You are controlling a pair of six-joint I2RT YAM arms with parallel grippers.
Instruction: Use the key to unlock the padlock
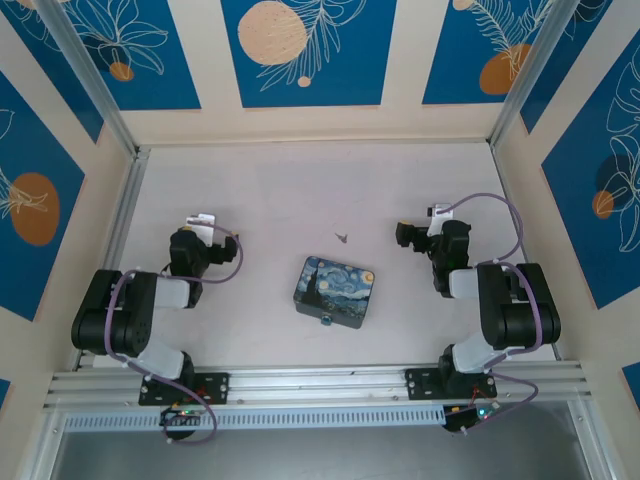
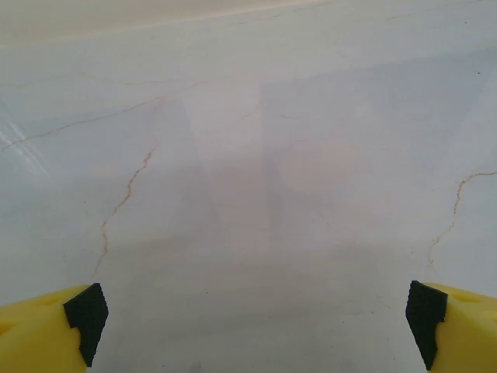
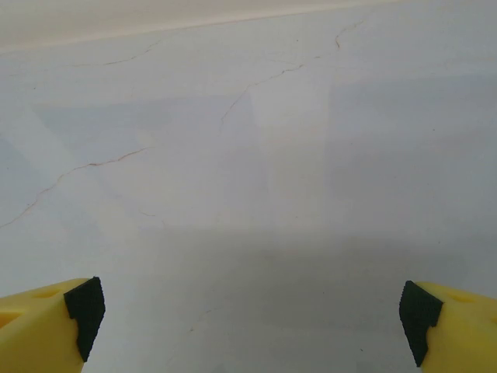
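Note:
The tiny grey key (image 1: 343, 237) lies alone on the pale table, just beyond the painted tin. The padlock (image 1: 325, 320) is a small bluish piece hanging at the middle of the tin's near edge. My left gripper (image 1: 193, 238) rests left of the tin, well away from both. In the left wrist view the left gripper (image 2: 252, 318) is open, its yellow fingers (image 2: 46, 334) wide apart over bare table. My right gripper (image 1: 415, 236) sits right of the key. The right wrist view has the right gripper (image 3: 248, 311) open too, its fingers (image 3: 454, 326) holding nothing.
The blue-and-yellow Starry-Night tin (image 1: 334, 290) lies flat at the table's centre between the arms. Patterned walls close in the table on three sides. An aluminium rail (image 1: 320, 380) runs along the near edge.

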